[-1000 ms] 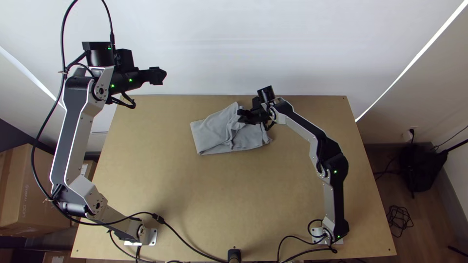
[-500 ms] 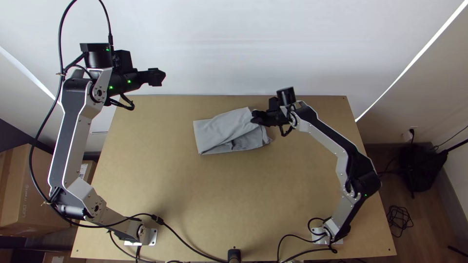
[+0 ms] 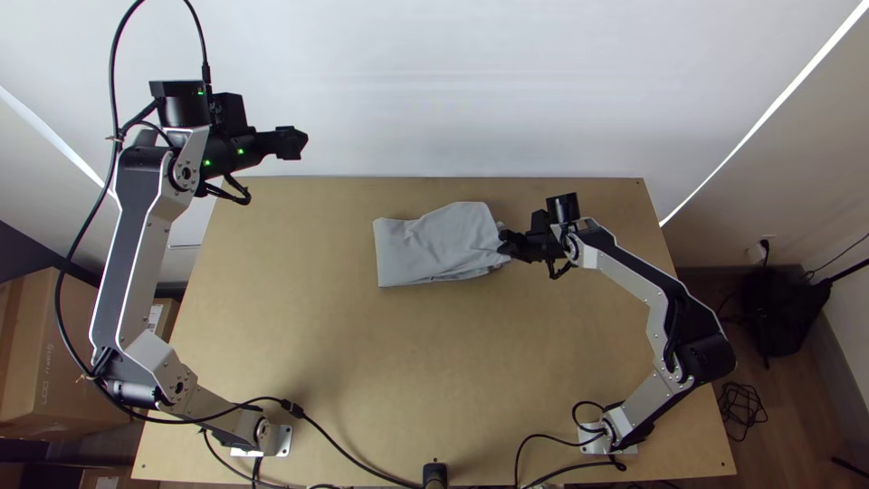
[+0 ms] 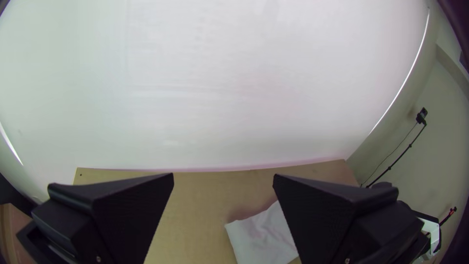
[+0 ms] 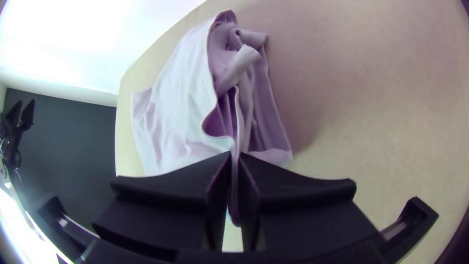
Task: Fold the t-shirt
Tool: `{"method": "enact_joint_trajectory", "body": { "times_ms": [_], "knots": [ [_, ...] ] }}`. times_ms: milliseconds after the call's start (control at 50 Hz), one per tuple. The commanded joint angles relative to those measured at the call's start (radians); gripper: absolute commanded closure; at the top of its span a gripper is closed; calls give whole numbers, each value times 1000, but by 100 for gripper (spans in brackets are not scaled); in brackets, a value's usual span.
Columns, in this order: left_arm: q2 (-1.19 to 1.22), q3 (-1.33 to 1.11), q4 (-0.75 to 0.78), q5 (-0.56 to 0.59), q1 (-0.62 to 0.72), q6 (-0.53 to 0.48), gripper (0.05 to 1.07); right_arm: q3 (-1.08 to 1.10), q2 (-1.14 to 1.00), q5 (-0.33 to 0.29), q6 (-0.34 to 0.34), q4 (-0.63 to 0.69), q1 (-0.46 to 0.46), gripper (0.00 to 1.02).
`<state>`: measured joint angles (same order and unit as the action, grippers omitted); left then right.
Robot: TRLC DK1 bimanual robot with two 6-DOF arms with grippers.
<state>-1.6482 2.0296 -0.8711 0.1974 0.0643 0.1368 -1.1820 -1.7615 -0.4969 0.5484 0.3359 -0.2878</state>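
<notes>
The right hand [image 3: 505,243] pinches an edge of the grey t-shirt [image 3: 434,244], which lies folded on the table [image 3: 407,371], extending from that hand toward the left arm's side. Since the earlier frame, the hand has drawn the upper layer away from that side and nearer the bases. The left hand [image 3: 299,143] is spread, well apart. Beyond the left arm stands a printed cardboard box [image 3: 68,344].

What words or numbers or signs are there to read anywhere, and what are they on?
I can't quote any of the writing.
Big cardboard box: pale lettering on its side, too small and blurred to read.
Smaller box behind it: a white label, too small to read.
Left arm: tiny pale marks on its black end, too small to tell.
Grey t-shirt: no writing that I can see.
</notes>
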Motion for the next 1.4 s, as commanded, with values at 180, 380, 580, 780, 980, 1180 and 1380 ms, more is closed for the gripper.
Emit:
{"method": "enact_joint_trajectory", "body": {
  "times_ms": [180, 380, 580, 780, 980, 1180, 1380],
  "knots": [
    [21, -11, 12, -3, -4, -20, 10, 44, 53, -20, -38, 41, 52, 5],
    [34, -23, 7, -1, -12, -20, 10, -113, -53, -140, -36, 77, 136, 4],
    [48, -26, 1, -3, -23, -25, 10, -277, -188, -358, -114, 170, 153, 4],
    [59, -23, -2, -3, -27, -25, 10, -400, -309, -353, -183, 161, 105, 4],
    [59, -22, -3, -3, -29, -23, 10, -513, -426, -319, -183, 170, 68, 4],
    [57, -20, -3, -3, -34, -23, 10, -528, -486, -298, -188, 170, 6, 4],
    [59, -22, -3, -3, -44, -23, 10, -515, -526, -301, -183, 181, -39, 57]
  ]
}}
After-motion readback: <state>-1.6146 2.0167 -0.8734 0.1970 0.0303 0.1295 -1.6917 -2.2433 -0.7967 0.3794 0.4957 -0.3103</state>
